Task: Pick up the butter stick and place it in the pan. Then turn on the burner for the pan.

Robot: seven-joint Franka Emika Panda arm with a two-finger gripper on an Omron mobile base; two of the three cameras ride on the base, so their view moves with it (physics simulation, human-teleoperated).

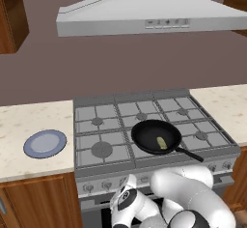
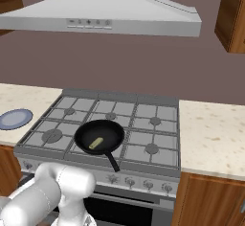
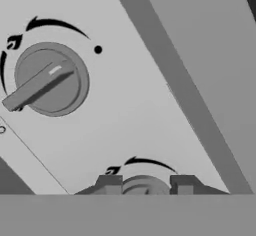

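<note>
Gripper (image 3: 146,187) pinched tight on the near stove knob (image 3: 142,185), probably to turn the burner on; a second knob (image 3: 47,80) sits beside it, two knobs in hand view. Further back one butter stick (image 1: 161,143) lies in one pan (image 1: 144,136) on the stove (image 1: 96,125), ready for heat. One plate (image 1: 45,143) left on the counter.

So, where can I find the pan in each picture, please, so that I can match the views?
Left base view: the pan sits on the stove, at the front centre burner, right of the picture's middle, handle pointing to the lower right.
Right base view: the pan is left of the middle, handle pointing down and right.
Hand view: not in it.
Shared landmark: the butter stick lying inside the pan, in both base views.
</note>
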